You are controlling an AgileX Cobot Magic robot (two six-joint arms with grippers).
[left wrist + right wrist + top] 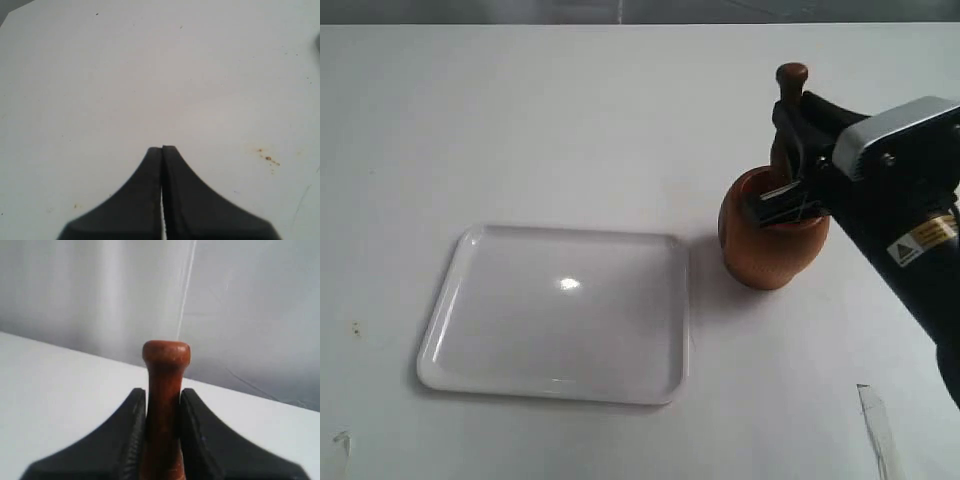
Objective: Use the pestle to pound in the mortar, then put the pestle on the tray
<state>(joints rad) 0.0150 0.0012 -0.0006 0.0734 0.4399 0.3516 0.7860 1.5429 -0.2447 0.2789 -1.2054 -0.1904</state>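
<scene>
The light-brown wooden mortar (765, 250) stands upright on the white table, right of the tray (450, 310). The dark reddish pestle (790, 85) stands upright in the mortar, its knobbed handle sticking up; its thick end is hidden inside. My right gripper (788, 150) is shut on the pestle's shaft just above the mortar's rim. In the right wrist view the pestle (164, 390) rises between the two black fingers (132, 430). My left gripper (162, 148) is shut on nothing, over bare table; it is outside the exterior view.
The white tray is empty, with a light glare on it. Small brown specks (267, 157) mark the table near the left gripper. A strip of clear tape (875, 425) lies at the front right. A grey wall (240, 305) stands behind the table.
</scene>
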